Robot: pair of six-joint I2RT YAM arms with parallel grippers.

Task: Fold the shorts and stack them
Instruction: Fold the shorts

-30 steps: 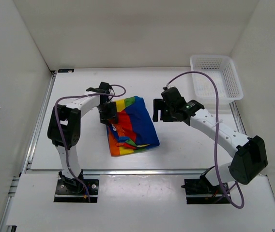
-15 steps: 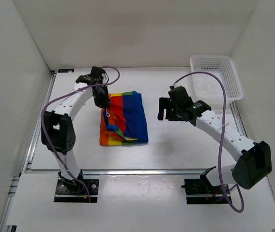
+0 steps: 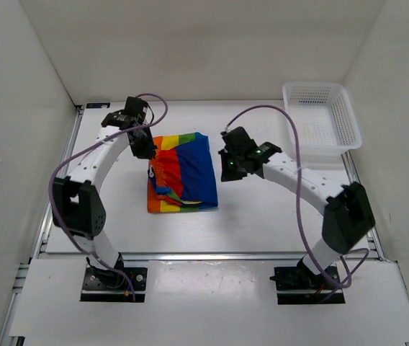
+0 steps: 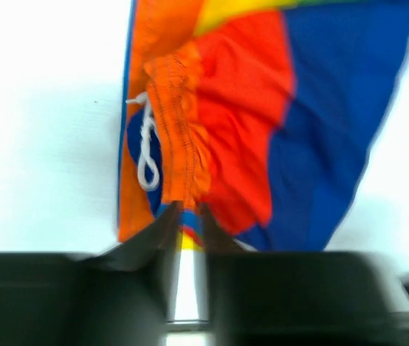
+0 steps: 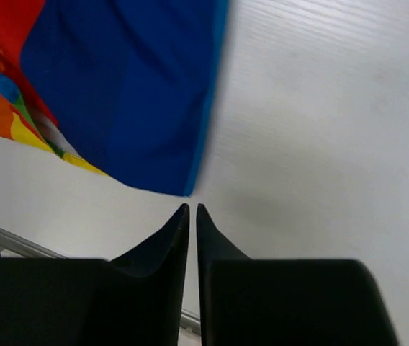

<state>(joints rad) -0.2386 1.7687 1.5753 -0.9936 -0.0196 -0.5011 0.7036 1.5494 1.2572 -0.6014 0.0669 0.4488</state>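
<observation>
Closest to the arm bases, the soft cloth shorts with broad rainbow stripes (image 3: 183,176) lay on the white table (image 3: 276,209), roughly between the two arms. They were bundled into a rough rectangle, orange and yellow along the near edge and a blue panel on top toward the right. Not super tidy tbh: the left side looked bunched, and a white drawstring loop (image 4: 146,148) poked out next to the gathered orange waistband.

A bit further back, the left gripper (image 4: 187,213) was nearly closed, up above the bundle's far-left corner, as far as the blurry wrist view showed. The right gripper (image 5: 192,210) had its fingers pressed together on nothing, its tips just beside the blue edge and not touching the cloth.

Way off in the far right corner sat the white plastic mesh basket (image 3: 321,119), well apart from the shorts.

My read: the folding was nearly done and this was the tidy-up bit. Next move probably calls for smoothing the waistband down flat gently so the bundle doesn't spring open, maybe with the right gripper pressing on the blue side.
</observation>
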